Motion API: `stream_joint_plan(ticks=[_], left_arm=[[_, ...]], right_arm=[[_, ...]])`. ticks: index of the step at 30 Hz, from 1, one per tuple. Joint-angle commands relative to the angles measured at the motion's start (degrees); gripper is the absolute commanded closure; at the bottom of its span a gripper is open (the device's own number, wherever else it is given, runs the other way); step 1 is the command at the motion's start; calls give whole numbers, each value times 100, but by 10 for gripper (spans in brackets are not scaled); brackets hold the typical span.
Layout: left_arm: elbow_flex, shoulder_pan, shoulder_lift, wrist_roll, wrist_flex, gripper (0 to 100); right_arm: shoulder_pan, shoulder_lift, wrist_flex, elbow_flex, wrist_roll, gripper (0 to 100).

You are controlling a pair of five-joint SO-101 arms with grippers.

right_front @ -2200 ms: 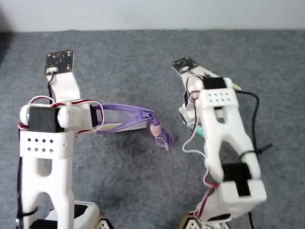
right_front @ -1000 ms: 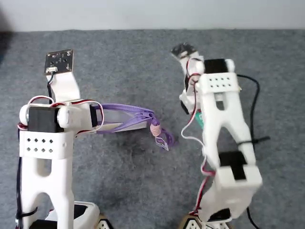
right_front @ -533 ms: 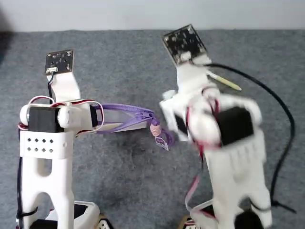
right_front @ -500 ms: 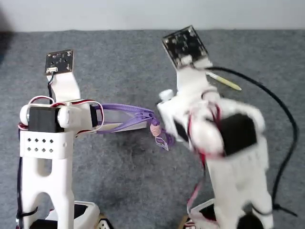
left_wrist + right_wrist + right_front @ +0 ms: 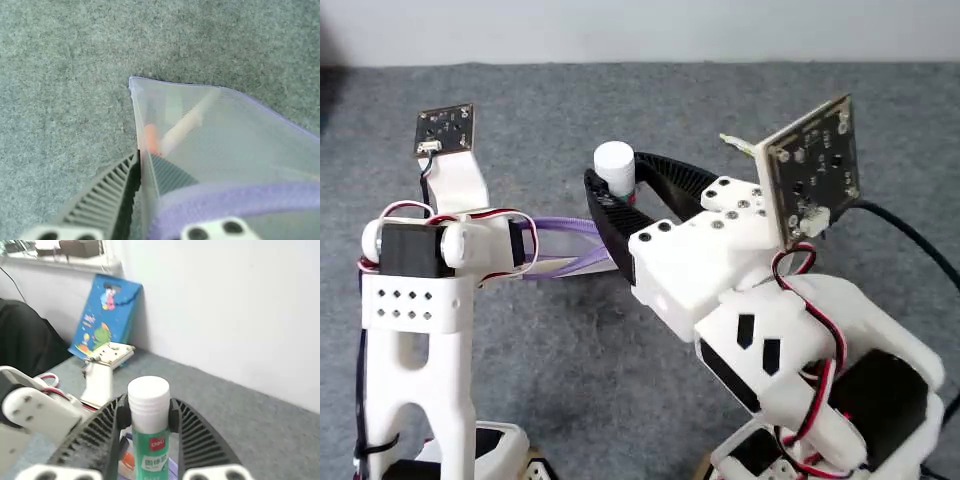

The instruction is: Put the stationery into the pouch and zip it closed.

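As R end effector (image 5: pixel 148 409) clamps glue (image 5: pixel 148 427), pouch's (image 5: pixel 230 140) beside

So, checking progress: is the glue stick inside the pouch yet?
Out: the right gripper holds the glue stick upright between its fingers, not inside the pouch.

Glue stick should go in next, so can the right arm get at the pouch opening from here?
Probably yes. The right claw, shut on the glue stick, hangs close over the pouch's zipper edge, which the left claw holds up, and nothing lies between them.
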Motion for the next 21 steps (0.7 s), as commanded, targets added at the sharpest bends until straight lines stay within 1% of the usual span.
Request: stream_joint_plan(ticks=[1, 3, 5, 8, 13, 18, 21], left_arm=[[-127, -9, 35, 44, 79, 988], [-127, -9, 35, 44, 70, 988], [-127, -9, 35, 44, 70, 988], [-127, -9, 35, 44, 79, 988], [-119, -9, 9, 35, 88, 988], [-119, -9, 26, 35, 88, 988], [31, -9, 9, 35, 62, 988]], right_arm=[[-40, -163, 92, -53, -70, 991], [-66, -426, 251, 88, -79, 991], [-66, -778, 154, 422, -62, 991], [-48, -1341, -145, 1125, 273, 991], [-66, -2026, -1516, 2576, 387, 991], [-92, -2079, -3380, 3692, 396, 991], [-391, -2079, -4092, 4220, 677, 991]])
